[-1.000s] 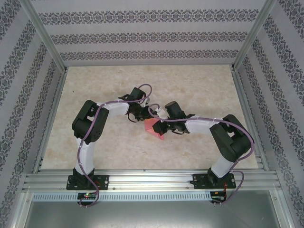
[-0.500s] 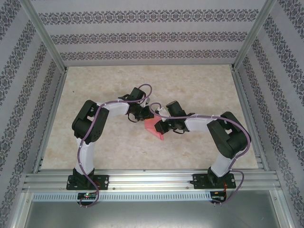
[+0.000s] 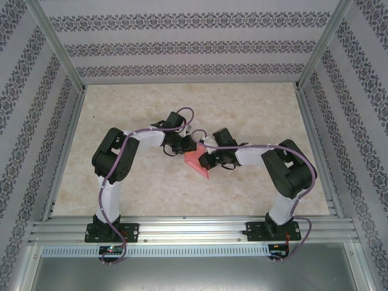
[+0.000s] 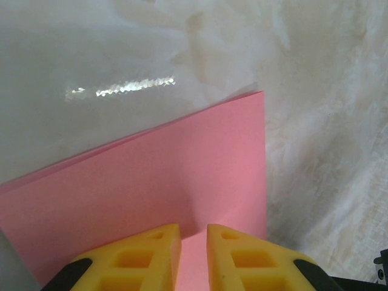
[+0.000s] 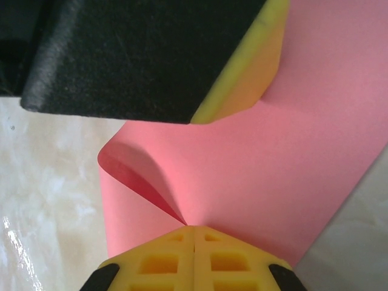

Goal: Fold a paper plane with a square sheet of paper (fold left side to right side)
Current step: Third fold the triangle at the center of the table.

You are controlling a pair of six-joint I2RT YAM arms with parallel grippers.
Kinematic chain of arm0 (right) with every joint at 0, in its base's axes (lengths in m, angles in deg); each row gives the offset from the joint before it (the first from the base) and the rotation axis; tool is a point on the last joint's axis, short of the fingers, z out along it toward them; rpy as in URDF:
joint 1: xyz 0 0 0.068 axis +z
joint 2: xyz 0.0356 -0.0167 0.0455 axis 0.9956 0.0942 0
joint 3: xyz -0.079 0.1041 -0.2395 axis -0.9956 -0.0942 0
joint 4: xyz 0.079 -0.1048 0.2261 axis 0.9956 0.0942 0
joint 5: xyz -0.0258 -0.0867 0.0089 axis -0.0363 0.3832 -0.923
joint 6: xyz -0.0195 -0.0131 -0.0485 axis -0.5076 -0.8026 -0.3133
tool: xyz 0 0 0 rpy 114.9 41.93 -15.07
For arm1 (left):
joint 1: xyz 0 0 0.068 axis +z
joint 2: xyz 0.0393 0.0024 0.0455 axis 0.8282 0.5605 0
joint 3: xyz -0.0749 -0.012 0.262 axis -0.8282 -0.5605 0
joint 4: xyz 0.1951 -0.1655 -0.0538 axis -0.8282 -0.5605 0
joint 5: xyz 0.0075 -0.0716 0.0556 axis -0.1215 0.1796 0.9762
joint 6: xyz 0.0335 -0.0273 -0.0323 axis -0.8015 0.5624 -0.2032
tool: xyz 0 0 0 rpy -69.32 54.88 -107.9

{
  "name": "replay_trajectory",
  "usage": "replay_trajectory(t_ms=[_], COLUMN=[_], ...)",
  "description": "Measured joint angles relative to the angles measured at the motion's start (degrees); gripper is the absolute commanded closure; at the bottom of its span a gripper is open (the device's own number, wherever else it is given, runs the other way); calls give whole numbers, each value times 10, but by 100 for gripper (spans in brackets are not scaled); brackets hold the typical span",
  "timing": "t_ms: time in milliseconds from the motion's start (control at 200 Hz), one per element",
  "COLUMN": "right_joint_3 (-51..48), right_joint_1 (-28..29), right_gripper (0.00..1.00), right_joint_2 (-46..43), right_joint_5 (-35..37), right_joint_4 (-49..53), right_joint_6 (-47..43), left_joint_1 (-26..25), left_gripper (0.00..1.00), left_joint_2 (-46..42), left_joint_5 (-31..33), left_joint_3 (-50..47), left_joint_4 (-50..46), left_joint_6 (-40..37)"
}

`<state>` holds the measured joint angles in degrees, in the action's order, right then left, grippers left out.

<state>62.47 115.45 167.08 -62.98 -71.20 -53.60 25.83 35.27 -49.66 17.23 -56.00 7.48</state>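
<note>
Right fingers pinching the pink sheet mid-fold over the counter.
Top: square sheet of paper between both arms. Left fingers nearly closed on its edge; right fingers clamped where it curls. Thin, floppy, probably creases easily; grip edges.

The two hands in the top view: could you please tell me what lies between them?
The pink paper sheet, folded over, lies between the left hand and right hand in the top view.
</note>
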Motion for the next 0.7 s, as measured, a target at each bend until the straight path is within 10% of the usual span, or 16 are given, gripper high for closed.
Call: replay_trajectory(t_ms=[699], right_joint_3=[3], right_joint_1=[-13], right_gripper=[100], right_joint_2=[3], right_joint_5=[4], right_joint_4=[5], right_joint_6=[0], left_joint_1=[0], left_gripper=[79], left_joint_2=[0], left_joint_5=[0], left_joint_3=[0], left_joint_4=[0], left_joint_6=[0])
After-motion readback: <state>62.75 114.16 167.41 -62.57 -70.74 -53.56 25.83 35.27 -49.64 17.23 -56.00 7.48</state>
